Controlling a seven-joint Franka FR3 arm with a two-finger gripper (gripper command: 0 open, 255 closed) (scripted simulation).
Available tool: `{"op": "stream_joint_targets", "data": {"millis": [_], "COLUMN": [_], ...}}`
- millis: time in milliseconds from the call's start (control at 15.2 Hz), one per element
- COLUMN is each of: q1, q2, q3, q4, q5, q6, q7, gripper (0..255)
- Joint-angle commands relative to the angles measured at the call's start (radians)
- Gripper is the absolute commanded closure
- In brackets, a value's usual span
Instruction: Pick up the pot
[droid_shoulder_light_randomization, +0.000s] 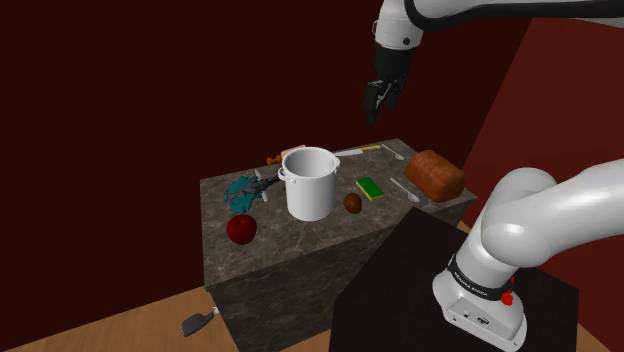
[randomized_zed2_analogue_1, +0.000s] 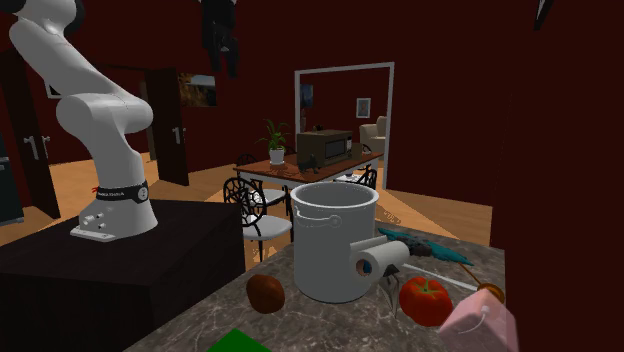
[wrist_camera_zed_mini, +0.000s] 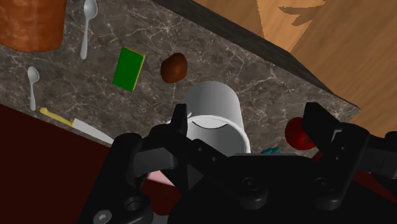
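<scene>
Below the gripper, spread wide and holding nothing, the white pot looks rigid, smooth and probably slippery; its thin rim seems the best hold

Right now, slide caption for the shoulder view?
Jaws open, arm hangs high above the white pot on a marbled counter.

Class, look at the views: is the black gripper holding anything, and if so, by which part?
Nothing is held. The gripper hangs open, well above the white pot, which stands untouched on the counter.
</scene>
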Motion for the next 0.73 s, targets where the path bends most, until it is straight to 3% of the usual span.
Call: {"op": "stream_joint_targets", "data": {"millis": [0,660], "q1": [0.000,0.009], "q2": [0.000,0.346], "q3": [0.000,0.014], "q4": [0.000,0.044], "q5": [0.000,0.008], "q6": [0.000,0.252], "q7": [0.000,0.018], "gripper": [0,0]}}
